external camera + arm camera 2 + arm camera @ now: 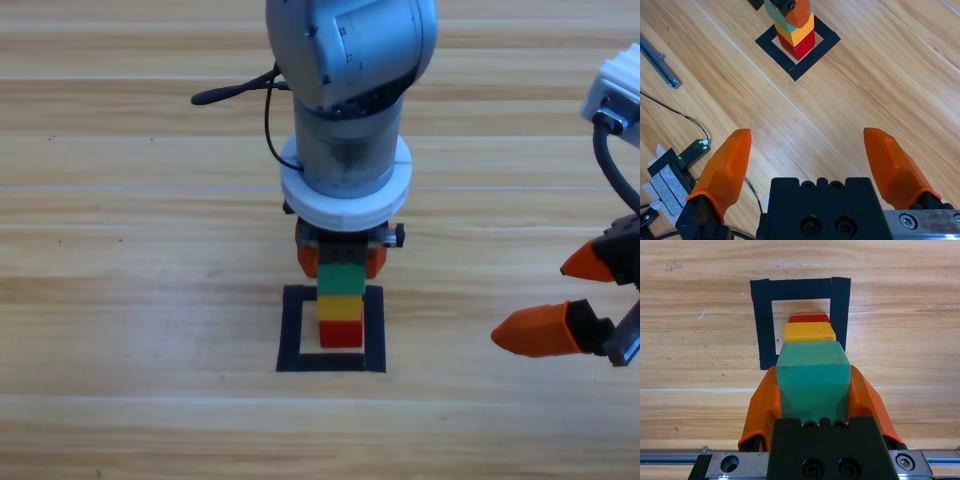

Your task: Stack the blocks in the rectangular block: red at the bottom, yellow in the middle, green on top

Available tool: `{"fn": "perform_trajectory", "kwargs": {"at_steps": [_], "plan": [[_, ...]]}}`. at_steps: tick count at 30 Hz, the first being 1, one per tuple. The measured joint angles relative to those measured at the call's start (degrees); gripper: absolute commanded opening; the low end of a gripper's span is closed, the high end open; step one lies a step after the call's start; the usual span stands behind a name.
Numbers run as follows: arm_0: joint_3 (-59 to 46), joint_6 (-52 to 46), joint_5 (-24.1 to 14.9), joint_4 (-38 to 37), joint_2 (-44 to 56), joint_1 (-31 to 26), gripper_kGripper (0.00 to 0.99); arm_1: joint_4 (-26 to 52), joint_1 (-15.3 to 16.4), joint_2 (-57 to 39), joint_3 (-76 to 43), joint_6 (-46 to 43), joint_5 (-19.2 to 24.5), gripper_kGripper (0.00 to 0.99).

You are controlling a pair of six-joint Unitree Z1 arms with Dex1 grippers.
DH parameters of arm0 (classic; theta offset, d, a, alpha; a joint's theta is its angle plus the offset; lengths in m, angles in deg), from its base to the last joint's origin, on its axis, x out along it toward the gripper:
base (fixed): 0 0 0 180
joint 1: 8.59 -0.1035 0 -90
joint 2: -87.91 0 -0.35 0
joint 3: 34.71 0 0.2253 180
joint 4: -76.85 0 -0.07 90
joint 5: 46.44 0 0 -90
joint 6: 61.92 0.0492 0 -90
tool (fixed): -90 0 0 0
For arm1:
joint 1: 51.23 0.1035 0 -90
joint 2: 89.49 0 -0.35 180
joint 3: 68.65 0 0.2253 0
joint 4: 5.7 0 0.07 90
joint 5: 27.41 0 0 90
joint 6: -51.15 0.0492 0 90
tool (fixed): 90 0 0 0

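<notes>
Over the black tape square (332, 363), the green cube (813, 382) tops the stack
Left claw (813, 390) grips green, steadying it on yellow cube (809, 332) and red cube (809, 318); right claw (560, 298) waits wide open at the desk (130, 300) edge, holding nothing

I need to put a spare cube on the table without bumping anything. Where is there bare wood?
Bare wood lies left of the tape square, and in front of it. It is crowded at the square: the left gripper holds the green cube on the yellow cube and red cube. The open right gripper waits at the right.

red cube (341, 333), yellow cube (341, 307), teal-green cube (341, 279)
</notes>
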Motion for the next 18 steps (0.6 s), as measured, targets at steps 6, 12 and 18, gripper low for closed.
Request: {"fn": "perform_trajectory", "kwargs": {"at_steps": [6,12,18], "plan": [[0.04,0.19,-0.23,0.0,-0.31,0.0,0.581,0.0,0.0,0.0,0.0,0.0,0.0,0.99],[0.04,0.2,-0.24,0.0,-0.52,0.0,0.99,0.0,0.0,0.0,-0.03,-0.01,0.0,0.99],[0.04,0.25,-0.41,0.0,-0.61,0.0,0.99,0.0,0.0,0.0,-0.12,-0.05,0.0,0.99]]}}
